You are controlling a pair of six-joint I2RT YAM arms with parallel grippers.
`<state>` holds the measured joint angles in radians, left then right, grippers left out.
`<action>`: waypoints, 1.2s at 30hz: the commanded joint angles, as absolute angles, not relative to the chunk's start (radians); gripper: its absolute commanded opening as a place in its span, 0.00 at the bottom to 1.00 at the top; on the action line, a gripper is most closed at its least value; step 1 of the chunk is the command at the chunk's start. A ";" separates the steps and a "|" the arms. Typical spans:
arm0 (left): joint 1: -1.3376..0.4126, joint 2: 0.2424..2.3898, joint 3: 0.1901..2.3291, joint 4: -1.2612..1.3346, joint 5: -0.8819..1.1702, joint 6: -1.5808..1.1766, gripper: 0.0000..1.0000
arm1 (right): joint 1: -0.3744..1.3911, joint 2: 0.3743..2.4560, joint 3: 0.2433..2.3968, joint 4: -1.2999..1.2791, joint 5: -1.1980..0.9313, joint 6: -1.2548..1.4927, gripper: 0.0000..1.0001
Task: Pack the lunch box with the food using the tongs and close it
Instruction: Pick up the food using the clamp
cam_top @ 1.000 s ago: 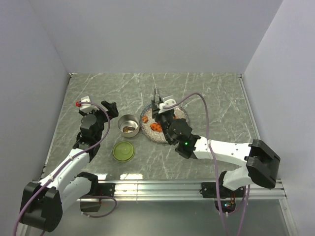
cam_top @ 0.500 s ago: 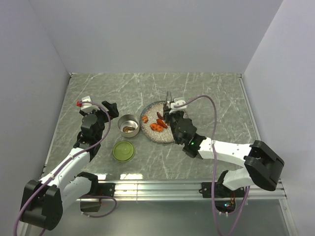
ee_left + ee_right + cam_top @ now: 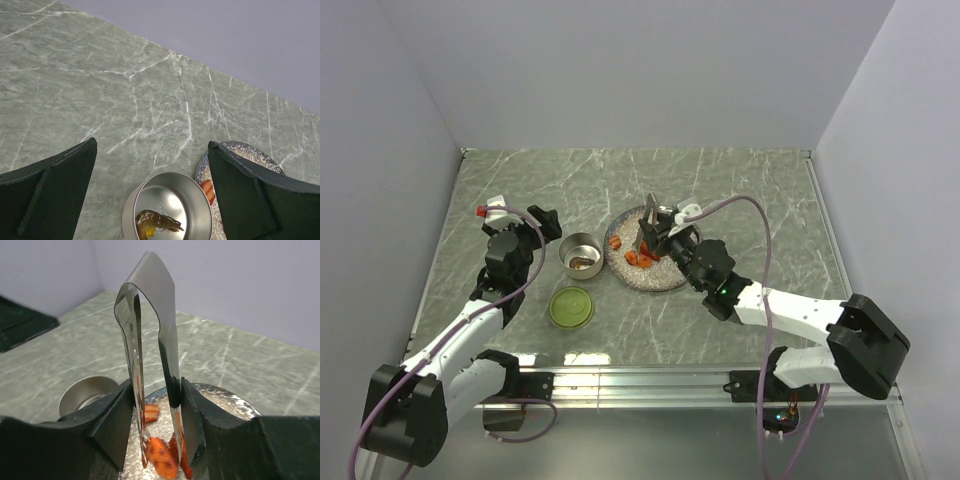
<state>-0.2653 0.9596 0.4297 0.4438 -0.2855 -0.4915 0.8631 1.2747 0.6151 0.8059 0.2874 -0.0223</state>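
Right fingers [image 3: 112, 426], pinching the tongs [image 3: 163, 300], just dipped lower over the plate [image 3: 656, 284], tips onto the food [image 3: 160, 454]: looks like another grab coming. Left fingers [image 3: 55, 192] wide open, empty.

Grey-green marbled tabletop [image 3: 790, 195] with white veins, plain pale lavender walls [image 3: 640, 70] on three sides, soft even light

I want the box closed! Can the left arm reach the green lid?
Probably yes. The olive-green lid lies uncovered close beside the left arm, with nothing on it, and the left end effector is open and empty.
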 commanded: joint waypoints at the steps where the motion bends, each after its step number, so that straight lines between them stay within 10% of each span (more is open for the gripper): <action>1: -0.267 0.956 0.442 0.479 -0.281 -0.497 0.99 | 0.862 1.307 0.637 0.845 0.175 -0.029 0.48; 36: -0.267 0.960 0.440 0.489 -0.270 -0.495 0.99 | 0.847 1.546 0.640 1.209 -0.046 -0.187 0.49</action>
<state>-0.2653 0.9600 0.4297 0.4446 -0.2848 -0.4919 0.8536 1.5440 0.6186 1.0920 -0.0223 -0.1699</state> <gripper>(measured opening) 0.994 0.492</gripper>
